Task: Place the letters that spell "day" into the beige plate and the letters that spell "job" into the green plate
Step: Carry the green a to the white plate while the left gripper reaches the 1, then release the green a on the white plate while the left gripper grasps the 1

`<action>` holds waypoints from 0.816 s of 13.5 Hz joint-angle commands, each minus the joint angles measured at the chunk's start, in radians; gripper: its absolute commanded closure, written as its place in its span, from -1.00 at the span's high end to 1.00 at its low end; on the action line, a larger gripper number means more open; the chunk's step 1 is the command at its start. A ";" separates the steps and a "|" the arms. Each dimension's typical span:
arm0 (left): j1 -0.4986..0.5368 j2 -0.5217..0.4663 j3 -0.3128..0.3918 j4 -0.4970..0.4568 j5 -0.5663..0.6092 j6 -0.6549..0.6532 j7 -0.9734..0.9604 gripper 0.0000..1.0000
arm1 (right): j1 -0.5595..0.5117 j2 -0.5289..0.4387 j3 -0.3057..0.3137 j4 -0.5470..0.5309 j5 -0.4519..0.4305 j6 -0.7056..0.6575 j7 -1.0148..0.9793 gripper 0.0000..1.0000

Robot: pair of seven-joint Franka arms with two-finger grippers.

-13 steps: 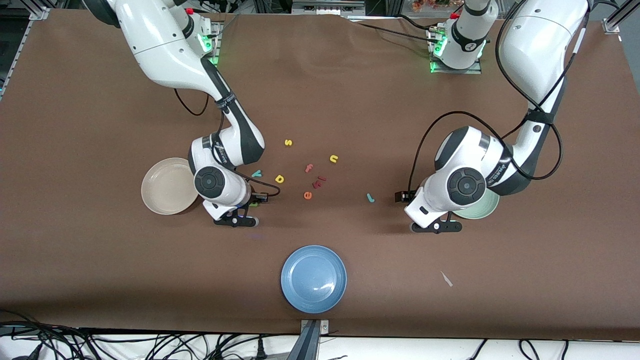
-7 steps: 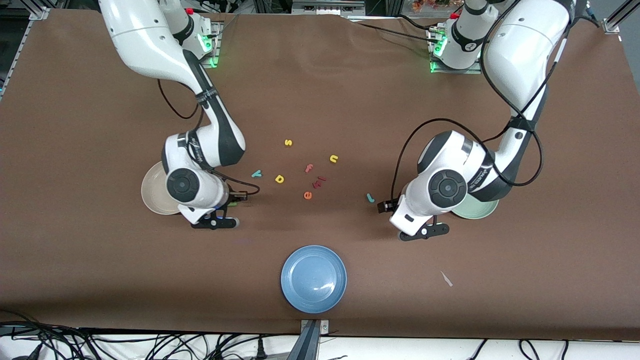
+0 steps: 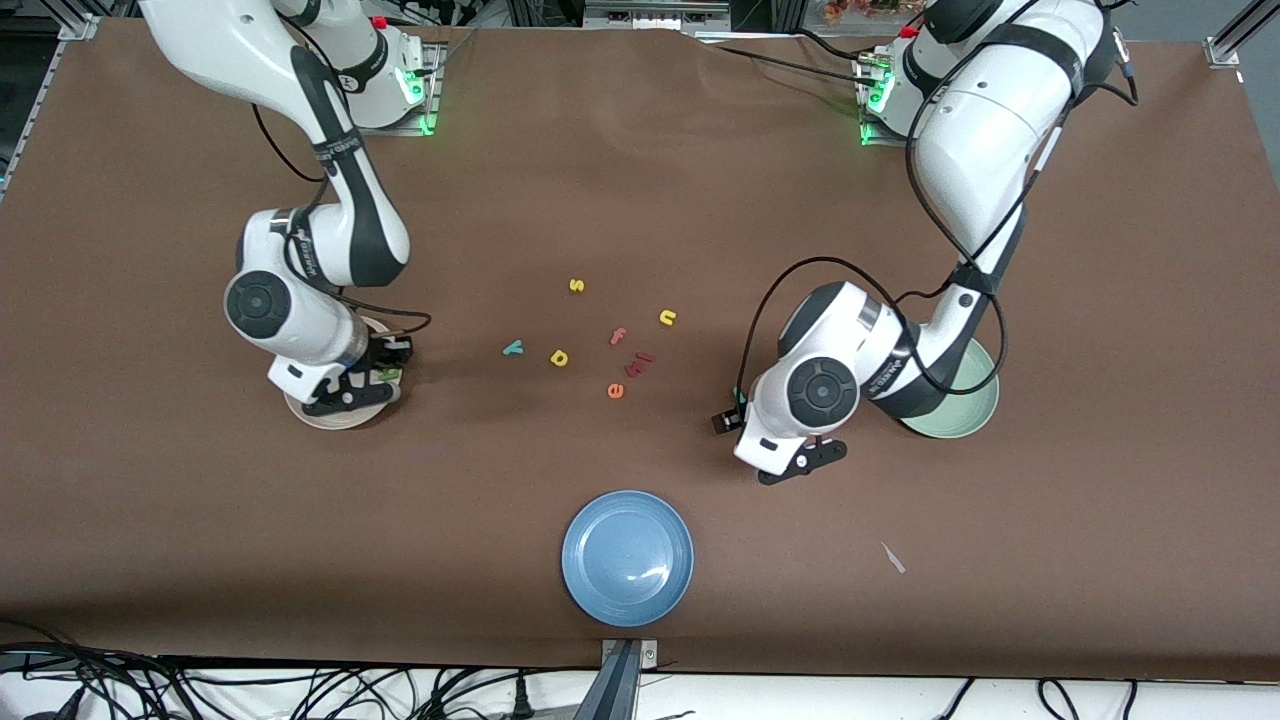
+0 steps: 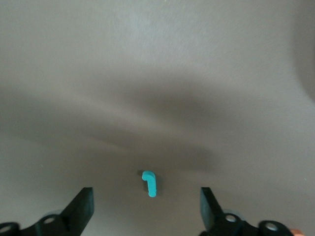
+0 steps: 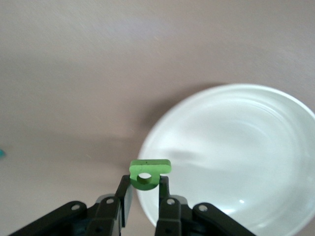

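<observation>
My right gripper (image 5: 145,189) is shut on the dark green a (image 5: 149,173), which hangs over the rim of the beige plate (image 5: 236,147). In the front view that gripper (image 3: 385,382) sits over the beige plate (image 3: 330,418) at the right arm's end. My left gripper (image 4: 146,214) is open well above the table, and the teal j (image 4: 150,183) lies flat below its fingers (image 4: 81,211), touching neither. The front view puts the left gripper (image 3: 735,408) beside the green plate (image 3: 975,400). The light teal y (image 3: 513,347), yellow d (image 3: 559,357) and pinkish-red b (image 3: 640,364) lie mid-table.
A yellow s (image 3: 576,285), a yellow n (image 3: 668,317), a pinkish-red f (image 3: 618,336) and an orange e (image 3: 615,390) lie among the other letters. A blue plate (image 3: 627,557) sits nearest the front camera. The left arm covers part of the green plate.
The right arm lifted the green a from beside the d and carried it over the beige plate. The left arm swung away from the green plate and came down over the j.
</observation>
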 commanded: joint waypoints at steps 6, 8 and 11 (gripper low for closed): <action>-0.031 0.008 0.011 -0.091 -0.054 0.069 -0.101 -0.03 | 0.010 -0.026 -0.061 -0.041 0.000 -0.009 -0.089 1.00; -0.038 0.008 0.011 -0.121 -0.048 0.096 -0.101 -0.03 | 0.032 -0.026 -0.056 -0.012 0.003 -0.050 -0.009 1.00; -0.041 0.016 0.011 -0.129 -0.043 0.096 -0.094 -0.04 | 0.069 -0.026 -0.015 0.000 0.038 -0.038 0.135 1.00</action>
